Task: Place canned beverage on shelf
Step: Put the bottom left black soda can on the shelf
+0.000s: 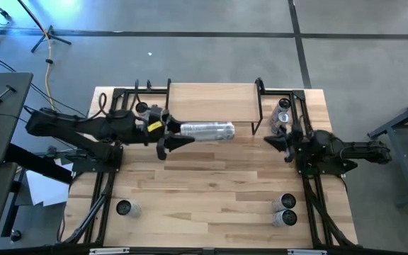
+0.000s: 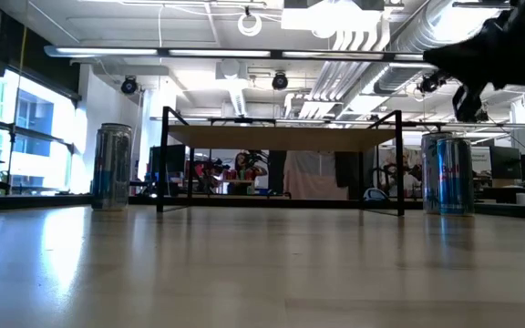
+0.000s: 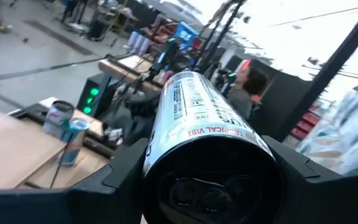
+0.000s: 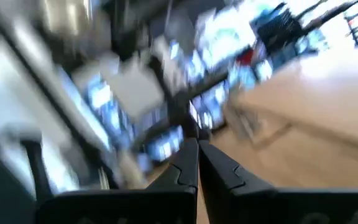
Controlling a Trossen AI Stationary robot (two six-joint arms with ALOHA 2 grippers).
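A: So, the left pincer (image 1: 178, 134) held the silver can (image 1: 207, 130) sideways, at the shelf's (image 1: 211, 103) front edge?

B: Yes, overhead showed that; the low view caught only the shelf board, cans on the desk (image 1: 211, 191) beside it, no held can.

A: Right pincer (image 1: 278, 144)?

B: Fingers pressed together, holding nothing, beside the shelf's right end. Open desk in front.

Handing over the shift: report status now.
Left end effector shut on silver beverage can, held sideways at the front edge of the light-wood shelf. Right end effector shut, empty, beside shelf. Nothing on the shelf top.
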